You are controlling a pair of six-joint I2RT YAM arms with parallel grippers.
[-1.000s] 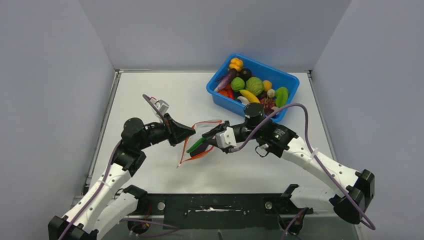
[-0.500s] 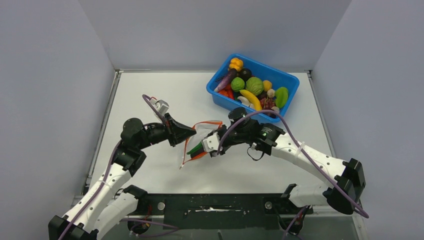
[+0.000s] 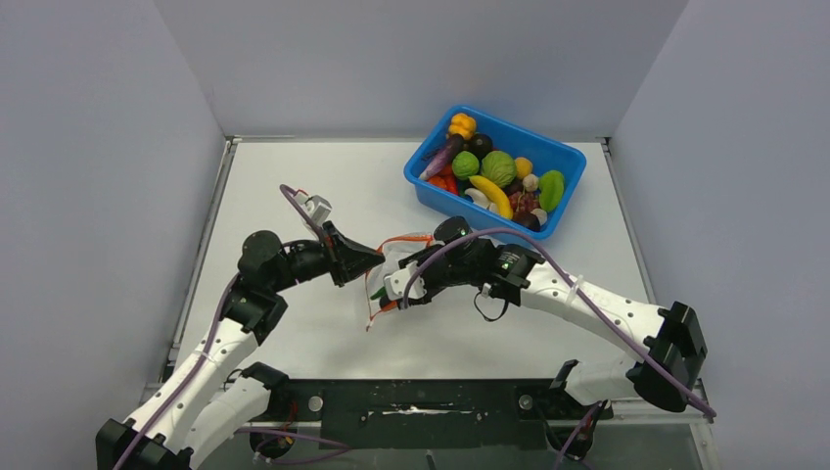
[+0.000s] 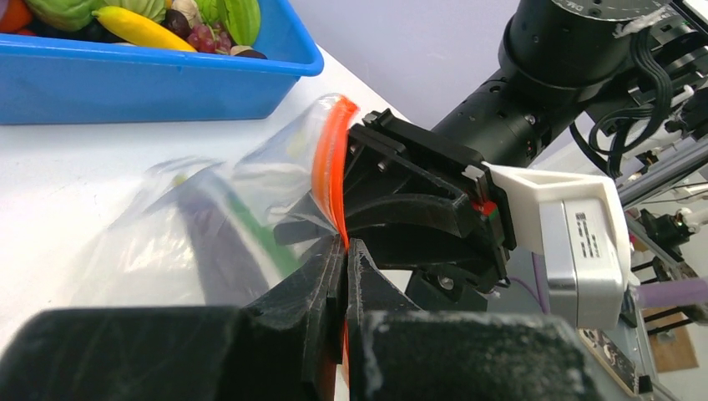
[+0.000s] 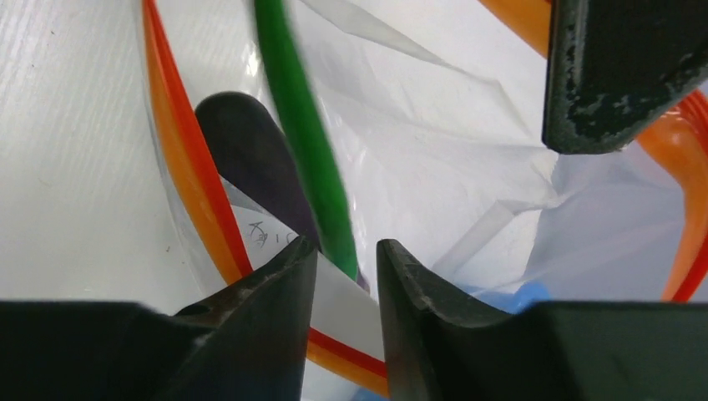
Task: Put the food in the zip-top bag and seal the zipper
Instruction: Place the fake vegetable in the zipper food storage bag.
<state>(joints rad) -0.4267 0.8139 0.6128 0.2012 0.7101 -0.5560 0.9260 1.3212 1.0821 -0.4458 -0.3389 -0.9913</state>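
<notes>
The clear zip-top bag [image 3: 393, 260] is held up off the table, its mouth facing right. My left gripper [image 3: 370, 259] is shut on the bag's red-orange zipper [image 4: 330, 159], pinching it at the fingertips [image 4: 345, 242]. My right gripper [image 3: 388, 291] is pushed into the bag's mouth; in the right wrist view its jaws [image 5: 346, 251] stand a little apart. A long green pod [image 5: 305, 125] lies just beyond the tips, inside the bag, beside a dark purple eggplant [image 5: 250, 150]. Both show through the plastic in the left wrist view, the pod [image 4: 250, 230] and the eggplant [image 4: 209, 242].
A blue bin [image 3: 573, 162] at the back right holds several toy fruits and vegetables, among them a yellow banana [image 3: 489, 188] and a green round fruit [image 3: 498, 167]. Grey walls enclose the table on three sides. The black tip of my left finger [image 5: 618, 67] is close above the right gripper.
My right gripper has moved down with the green pod, further into the bag's mouth. The left gripper has kept its hold on the zipper; the bag has shifted slightly.
</notes>
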